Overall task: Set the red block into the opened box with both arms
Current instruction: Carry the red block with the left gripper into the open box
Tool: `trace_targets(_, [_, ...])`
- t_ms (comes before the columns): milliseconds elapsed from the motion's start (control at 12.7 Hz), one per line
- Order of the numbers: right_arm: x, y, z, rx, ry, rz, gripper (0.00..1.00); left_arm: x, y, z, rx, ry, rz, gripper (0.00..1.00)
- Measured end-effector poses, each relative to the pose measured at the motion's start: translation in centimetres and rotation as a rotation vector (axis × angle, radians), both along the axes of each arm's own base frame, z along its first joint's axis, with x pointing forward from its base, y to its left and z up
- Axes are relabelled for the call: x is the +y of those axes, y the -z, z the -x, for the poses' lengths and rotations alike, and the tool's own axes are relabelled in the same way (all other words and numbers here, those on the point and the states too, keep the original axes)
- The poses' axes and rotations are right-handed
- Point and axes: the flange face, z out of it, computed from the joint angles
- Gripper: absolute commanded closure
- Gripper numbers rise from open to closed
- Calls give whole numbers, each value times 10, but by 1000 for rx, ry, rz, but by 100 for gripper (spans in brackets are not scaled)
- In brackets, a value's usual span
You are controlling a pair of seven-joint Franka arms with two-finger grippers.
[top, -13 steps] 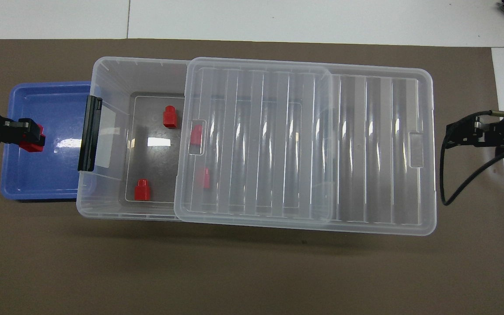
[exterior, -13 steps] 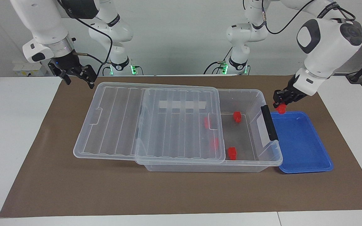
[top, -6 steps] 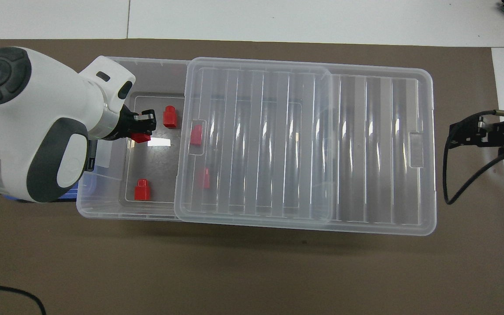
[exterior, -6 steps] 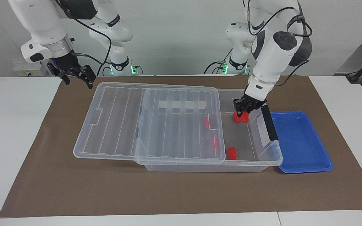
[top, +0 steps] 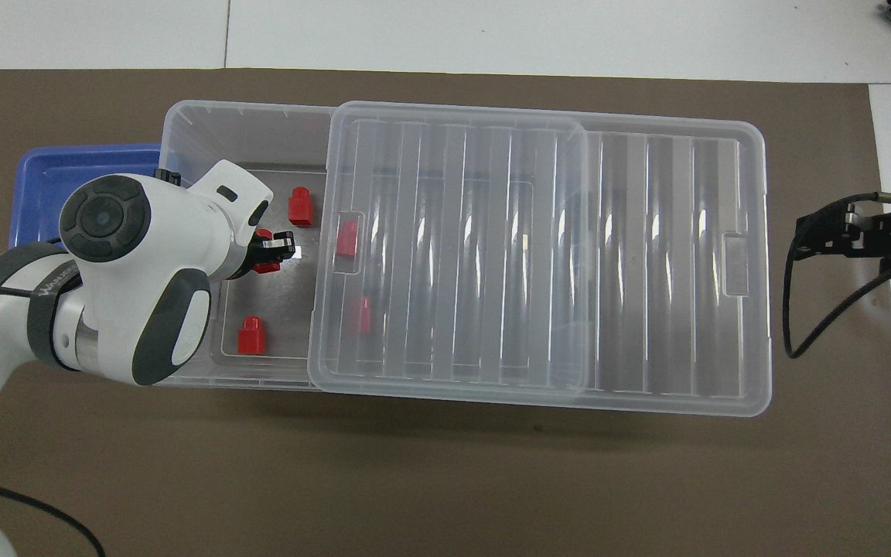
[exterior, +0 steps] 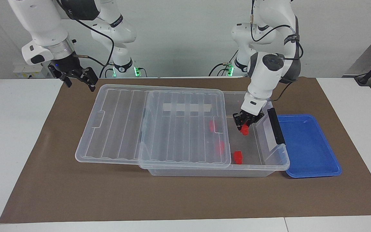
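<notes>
The clear box (exterior: 281, 160) (top: 182, 124) lies across the mat. Its ribbed lid (exterior: 124, 122) (top: 569, 255) is slid toward the right arm's end, so the end by the black latch (exterior: 275, 125) stands open. My left gripper (exterior: 244, 125) (top: 274, 251) reaches down into that opening, shut on a red block (exterior: 244, 130) (top: 265, 268) held just above the box floor. Two more red blocks (top: 300, 207) (top: 251, 336) lie on the bare floor, and two (top: 346, 238) (top: 363, 316) show through the lid. My right gripper (exterior: 81, 85) (top: 797, 238) waits open in the air at the lid's other end.
A blue tray (exterior: 308, 145) (top: 43, 178) sits against the box's latch end, toward the left arm's end of the table. A brown mat (exterior: 172, 196) covers the table's middle. The right arm's black cable (top: 809, 325) hangs beside the lid.
The left arm carried the red block from above the blue tray over the latch wall and lowered it into the box's open end. The right arm barely moved.
</notes>
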Motion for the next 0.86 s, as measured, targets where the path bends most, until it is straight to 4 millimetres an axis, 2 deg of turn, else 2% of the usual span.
trace_targets(79, [-4,1,-1,-9,4,0,79,1,6,2,-7,4,-7,100])
trace_targets(157, [-9,3,-2,-10,9,0,100,1,14,3,-19,-4,-3,100])
trace_targets(314, [-20,9,-3,-26,26,1,100,0,34,1,-29,-21,6,100])
trace_targets(550, [-44,31,4,-47,47,4,100,-2,58,-4,-28,-29,9,100])
trace_targets(865, [-64,82,2,-118,42,11,100,-3,85,-2,-37,-28,17,100])
